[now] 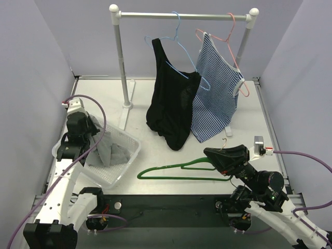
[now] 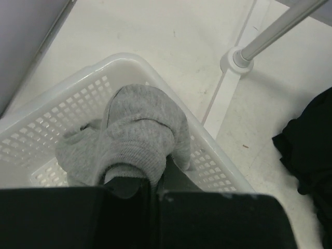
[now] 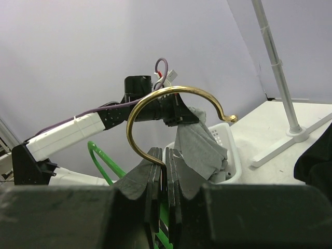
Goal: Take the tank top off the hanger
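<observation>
The grey tank top [image 1: 104, 148] hangs from my left gripper [image 1: 89, 130] into the white basket [image 1: 133, 151]. In the left wrist view the grey cloth [image 2: 135, 135] bunches around my shut left gripper [image 2: 150, 187] above the basket [image 2: 228, 174]. The bare green hanger [image 1: 176, 168] is held high over the table. My right gripper [image 1: 224, 155] is shut on the neck of its brass hook [image 3: 155, 104]. In the right wrist view my right gripper [image 3: 166, 158] pinches the hook's stem, with the green frame [image 3: 104, 158] below and the grey top [image 3: 199, 148] beyond.
A rack [image 1: 181, 15] stands at the back with a black tank top [image 1: 171, 104] on a blue hanger and a striped tank top [image 1: 218, 88] on a pink hanger. The rack's left post foot [image 2: 236, 59] is near the basket.
</observation>
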